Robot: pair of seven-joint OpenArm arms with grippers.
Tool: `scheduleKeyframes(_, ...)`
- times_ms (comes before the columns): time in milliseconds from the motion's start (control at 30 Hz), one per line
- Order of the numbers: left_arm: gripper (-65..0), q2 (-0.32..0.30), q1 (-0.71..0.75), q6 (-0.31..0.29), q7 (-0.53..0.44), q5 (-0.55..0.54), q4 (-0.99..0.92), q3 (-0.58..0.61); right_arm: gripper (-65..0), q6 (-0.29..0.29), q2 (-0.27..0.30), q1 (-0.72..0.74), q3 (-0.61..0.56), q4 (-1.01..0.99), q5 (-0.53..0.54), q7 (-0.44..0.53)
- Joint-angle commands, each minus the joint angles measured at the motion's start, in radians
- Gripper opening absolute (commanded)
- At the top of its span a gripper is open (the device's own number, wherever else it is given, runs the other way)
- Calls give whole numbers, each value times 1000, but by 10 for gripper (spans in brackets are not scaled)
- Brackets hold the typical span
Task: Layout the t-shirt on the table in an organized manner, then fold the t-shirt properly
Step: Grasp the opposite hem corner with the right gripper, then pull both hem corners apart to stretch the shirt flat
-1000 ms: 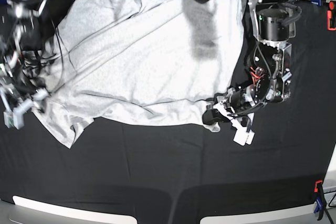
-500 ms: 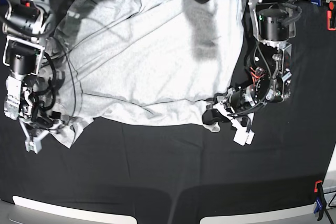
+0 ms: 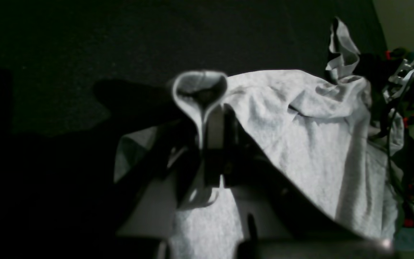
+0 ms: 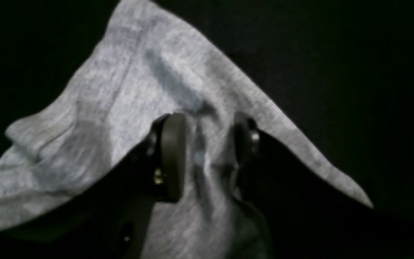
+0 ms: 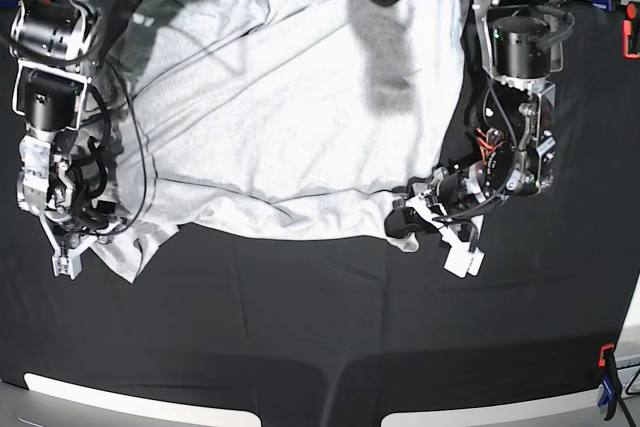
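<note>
Since the earlier frame, the right hand (image 4: 207, 158) has dropped onto the near corner of the t-shirt (image 5: 290, 97), its fingers (image 4: 173, 158) apart with a ridge of grey cloth between them. Across the black table (image 5: 330, 327), the left hand (image 3: 207, 118) stays clamped on a looped fold of hem. Most of the shirt lies spread and creased between both arms.

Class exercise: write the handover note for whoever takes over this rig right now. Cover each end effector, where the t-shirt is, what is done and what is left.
Left end effector: shut on a pinched fold of the t-shirt hem.
Right end effector: jaws apart, astride the opposite corner, not yet clamped.
T-shirt: spread on the table, creased, near edge bunched.
Done: rough spreading.
Left: grip, flatten, fold.
</note>
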Motion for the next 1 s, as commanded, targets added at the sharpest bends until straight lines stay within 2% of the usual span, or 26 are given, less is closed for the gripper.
scheduleKeyframes(0,-650,-3,-27,-10,-20,-24,16,-2,-526,-12,18,28,2,15,-5,5)
scheduleKeyframes(67,-650,-3,-28,-11,-20,-23,16,-2,-650,-11,18,28,2,15,-5,5)
scheduleKeyframes(167,-650,-25,-33,-10,-33,-24,16,-2,-650,-3,18,31,2,20,-5,19)
scheduleKeyframes(300,-650,-91,-51,-10,-85,-25,16,-5,-650,21,23,37,2,63,3,10)
scheduleKeyframes(400,-650,-143,-81,-10,-83,-63,17,-5,-650,21,23,47,2,114,9,1)
scheduleKeyframes(467,-650,-172,-103,-10,-91,-101,17,-5,-650,21,23,61,2,139,50,-4)
scheduleKeyframes(533,-650,-190,-127,-11,-122,-110,17,-5,-650,21,22,85,2,143,58,-7)
scheduleKeyframes(633,-650,-204,-156,-11,-180,-74,17,-5,-650,24,23,123,2,143,55,-11)
scheduleKeyframes(767,-650,-205,-178,-11,-274,29,17,-5,-650,24,17,174,2,142,55,-13)
scheduleKeyframes(967,-650,-205,-180,-10,-527,214,17,-5,-650,27,-23,260,-8,142,54,-23)
